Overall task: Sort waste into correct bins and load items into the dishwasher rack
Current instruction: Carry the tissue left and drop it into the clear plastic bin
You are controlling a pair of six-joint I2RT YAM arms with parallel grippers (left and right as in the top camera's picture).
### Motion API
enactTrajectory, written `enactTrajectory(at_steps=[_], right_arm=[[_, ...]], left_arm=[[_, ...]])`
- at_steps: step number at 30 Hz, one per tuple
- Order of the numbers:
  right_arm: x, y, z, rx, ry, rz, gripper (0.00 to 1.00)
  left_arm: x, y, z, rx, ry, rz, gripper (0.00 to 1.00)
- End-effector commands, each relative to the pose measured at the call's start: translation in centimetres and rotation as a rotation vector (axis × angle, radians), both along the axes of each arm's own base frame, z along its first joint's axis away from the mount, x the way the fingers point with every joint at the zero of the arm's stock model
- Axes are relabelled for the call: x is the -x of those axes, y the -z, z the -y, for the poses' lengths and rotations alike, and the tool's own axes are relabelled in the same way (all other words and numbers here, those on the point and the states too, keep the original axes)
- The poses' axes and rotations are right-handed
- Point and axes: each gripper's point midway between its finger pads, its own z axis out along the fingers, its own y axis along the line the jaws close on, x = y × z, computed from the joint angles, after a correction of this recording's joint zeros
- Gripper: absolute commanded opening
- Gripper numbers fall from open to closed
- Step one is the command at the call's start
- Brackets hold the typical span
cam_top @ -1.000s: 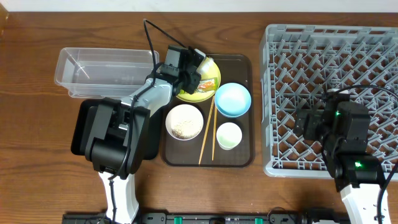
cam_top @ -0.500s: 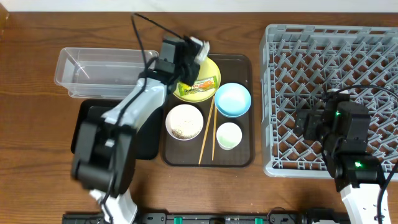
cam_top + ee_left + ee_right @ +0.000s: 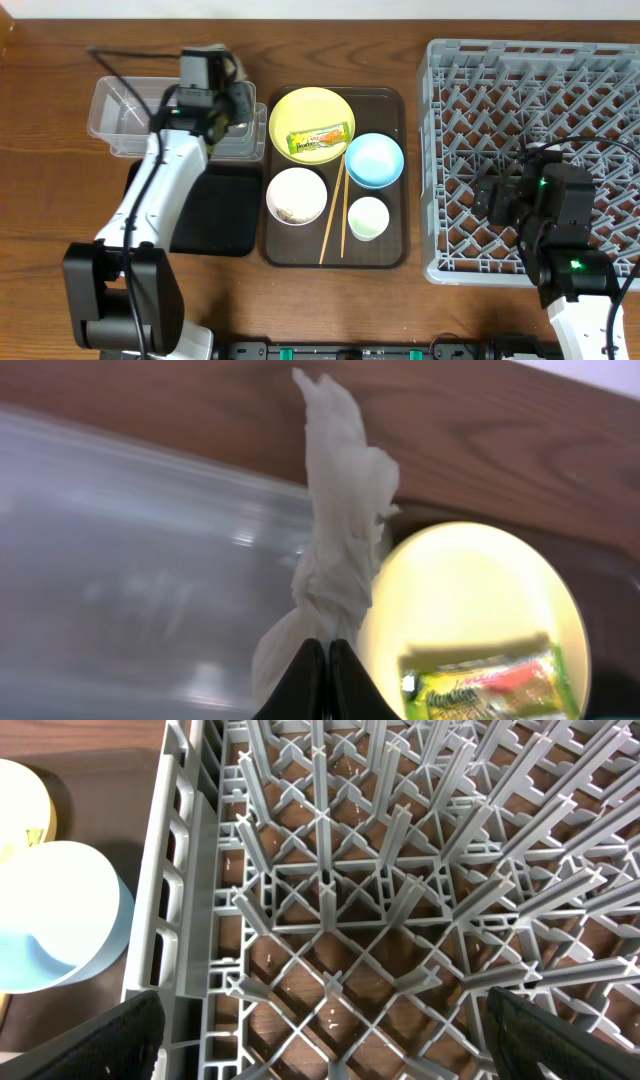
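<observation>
My left gripper is shut on a twisted white paper tissue and holds it over the right end of the clear tub. The green-and-yellow wrapper lies on the yellow plate. The light blue bowl, the white bowl with rice in it, the pale green cup and the chopsticks sit on the brown tray. My right gripper is open and empty above the grey rack.
The black tray lies in front of the clear tub, partly under my left arm. The brown serving tray sits between the bins and the rack. The blue bowl also shows at the left edge of the right wrist view.
My left gripper has swung left from over the yellow plate to over the clear tub, carrying the white tissue. The wrapper on the plate is now uncovered. The right arm has not moved.
</observation>
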Motion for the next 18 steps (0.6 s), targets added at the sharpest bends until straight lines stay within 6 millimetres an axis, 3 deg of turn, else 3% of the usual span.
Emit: enactTrajectory(at_steps=[1,5,8,11,13,15,18], right_arm=[[-0.3,-0.9,-0.3,0.003,-0.018,0.019,0.99],[-0.3,-0.9,-0.3,0.003,-0.018,0.019,0.99],[-0.3,-0.9,-0.3,0.003,-0.018,0.019,0.99],[-0.3,-0.9,-0.3,0.003,-0.018,0.019,0.99],[-0.3,-0.9,-0.3,0.003,-0.018,0.019,0.99],[-0.3,-0.9,-0.3,0.004,-0.017,0.020,0.99],[-0.3,-0.9,-0.3,0.003,-0.018,0.020,0.99]], left_arm=[[0.5,-0.4,-2.7,0.105,-0.242,-0.019,0.06],[1.0,0.1,-3.8,0.145,-0.331,-0.049,0.07],[1.1,0.2,-3.8,0.150,-0.340,-0.054,0.17],[1.1,0.2,-3.8,0.150,-0.338,-0.054,0.46],[1.1,0.2,-3.8,0.147,-0.331,-0.053,0.54],[0.9,0.0,-3.1,0.135,-0.257,-0.047,0.55],[0.2,-0.8,-0.2,0.106,-0.008,-0.004,0.55]])
